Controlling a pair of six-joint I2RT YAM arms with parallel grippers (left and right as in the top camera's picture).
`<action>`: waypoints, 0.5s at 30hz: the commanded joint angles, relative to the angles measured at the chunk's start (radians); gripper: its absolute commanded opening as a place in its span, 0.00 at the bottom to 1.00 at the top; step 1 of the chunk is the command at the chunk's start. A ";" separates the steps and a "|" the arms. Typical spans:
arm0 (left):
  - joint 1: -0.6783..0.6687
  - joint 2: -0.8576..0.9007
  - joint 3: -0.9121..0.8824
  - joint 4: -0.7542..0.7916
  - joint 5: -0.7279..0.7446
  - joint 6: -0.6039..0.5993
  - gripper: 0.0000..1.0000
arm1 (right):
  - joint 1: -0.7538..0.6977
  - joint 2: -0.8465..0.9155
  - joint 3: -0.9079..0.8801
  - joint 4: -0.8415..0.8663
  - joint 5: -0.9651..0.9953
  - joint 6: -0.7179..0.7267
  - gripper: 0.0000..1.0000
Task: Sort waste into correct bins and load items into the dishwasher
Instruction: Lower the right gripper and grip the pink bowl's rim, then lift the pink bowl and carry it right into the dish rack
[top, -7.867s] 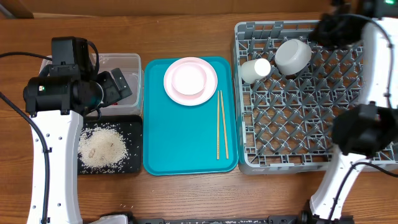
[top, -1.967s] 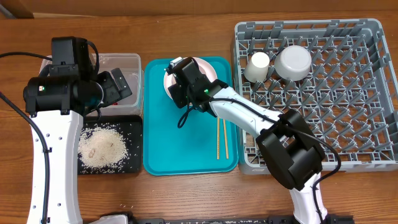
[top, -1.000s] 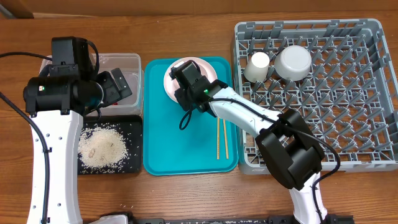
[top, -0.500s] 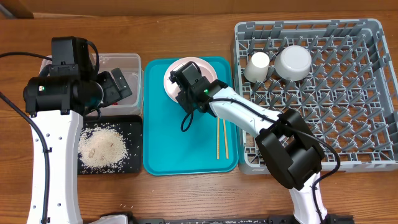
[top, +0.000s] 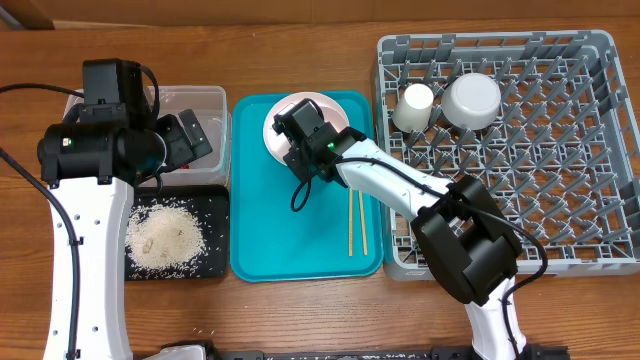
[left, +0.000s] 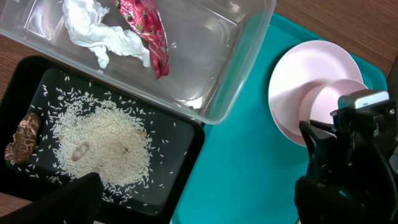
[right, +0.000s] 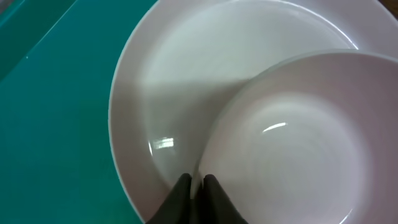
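Note:
A pale-pink plate lies at the back of the teal tray with a pinkish bowl on it. My right gripper is shut on that bowl's rim, one finger inside and one outside. Chopsticks lie on the tray's right side. My left gripper hangs open over the bins. The clear tub holds the red wrapper and tissue. Rice lies in the black tray.
The grey dish rack on the right holds a white cup and a white bowl in its back left part. A brown food bit sits at the black tray's left edge.
The right gripper's jaws have closed onto the bowl's rim and the hand has moved from over the dish rack down to the plate. The left arm has not moved.

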 joint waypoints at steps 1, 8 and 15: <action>0.004 -0.002 0.009 0.001 -0.013 -0.003 1.00 | 0.001 -0.022 0.027 0.002 0.000 -0.001 0.04; 0.004 -0.002 0.009 0.001 -0.013 -0.003 1.00 | 0.001 -0.044 0.054 0.011 -0.001 -0.042 0.04; 0.004 -0.002 0.009 0.001 -0.013 -0.003 1.00 | -0.002 -0.188 0.068 0.015 -0.100 -0.035 0.04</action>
